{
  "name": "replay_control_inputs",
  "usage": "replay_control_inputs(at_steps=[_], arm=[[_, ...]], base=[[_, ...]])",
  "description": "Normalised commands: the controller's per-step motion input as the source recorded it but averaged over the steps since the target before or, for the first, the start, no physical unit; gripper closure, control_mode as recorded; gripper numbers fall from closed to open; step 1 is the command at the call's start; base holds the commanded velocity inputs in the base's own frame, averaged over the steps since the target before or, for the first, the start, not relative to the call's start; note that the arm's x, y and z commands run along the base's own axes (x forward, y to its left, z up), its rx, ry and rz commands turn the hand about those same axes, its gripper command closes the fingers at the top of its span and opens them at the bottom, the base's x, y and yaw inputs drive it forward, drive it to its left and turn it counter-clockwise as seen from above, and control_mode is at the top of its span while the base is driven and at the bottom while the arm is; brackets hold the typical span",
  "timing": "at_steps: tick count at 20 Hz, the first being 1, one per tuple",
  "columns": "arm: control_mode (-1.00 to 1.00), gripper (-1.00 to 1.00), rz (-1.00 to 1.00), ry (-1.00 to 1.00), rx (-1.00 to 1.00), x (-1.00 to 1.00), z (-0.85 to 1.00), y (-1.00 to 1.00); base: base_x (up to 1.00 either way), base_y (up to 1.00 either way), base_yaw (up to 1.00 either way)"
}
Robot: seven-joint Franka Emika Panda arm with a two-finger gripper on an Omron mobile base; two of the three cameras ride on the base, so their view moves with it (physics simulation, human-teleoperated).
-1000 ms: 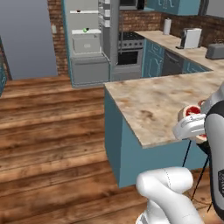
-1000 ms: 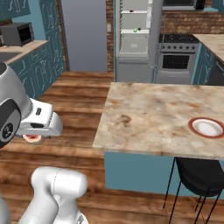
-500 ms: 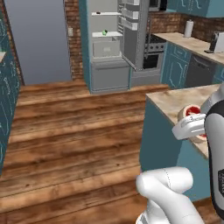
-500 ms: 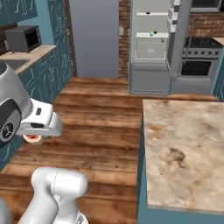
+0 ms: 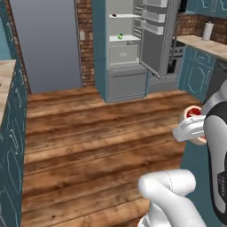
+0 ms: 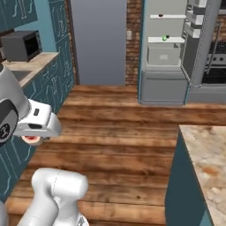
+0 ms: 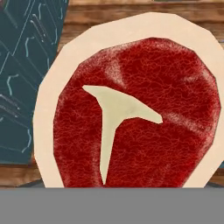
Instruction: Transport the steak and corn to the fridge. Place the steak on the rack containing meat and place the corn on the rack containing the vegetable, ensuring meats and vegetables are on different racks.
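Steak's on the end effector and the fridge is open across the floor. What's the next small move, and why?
Probably keep driving toward the fridge. The steak sits at the end effector, while the upper shelf with the dark meat is out of reach across the wood floor.

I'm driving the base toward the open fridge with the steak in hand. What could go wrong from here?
1. The fridge door swings out on the right of the opening; the arm could clip it on approach.
2. The steak crowds the hand view, so the gripper's hold on it cannot be checked; it might slip while driving.
3. The vegetable sits on the lower shelf and the small dark meat on the upper one; at this distance the racks are easy to mix up.
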Motion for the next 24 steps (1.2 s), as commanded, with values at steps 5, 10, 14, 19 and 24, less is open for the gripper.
replay_control_inputs(at_steps=[5,10,14,19,24], arm=[[1.00,1.00,0.00,0.00,0.00,0.00,0.00,0.00],[1.00,1.00,0.00,0.00,0.00,0.00,0.00,0.00],[1.00,1.00,0.00,0.00,0.00,0.00,0.00,0.00],[1.00,1.00,0.00,0.00,0.00,0.00,0.00,0.00],[1.00,1.00,0.00,0.00,0.00,0.00,0.00,0.00]], base=[[1.00,-0.17,-0.04],[1.00,-0.32,-0.06],[1.00,-0.26,-0.10],[1.00,-0.24,-0.10],[1.00,-0.03,-0.08]])
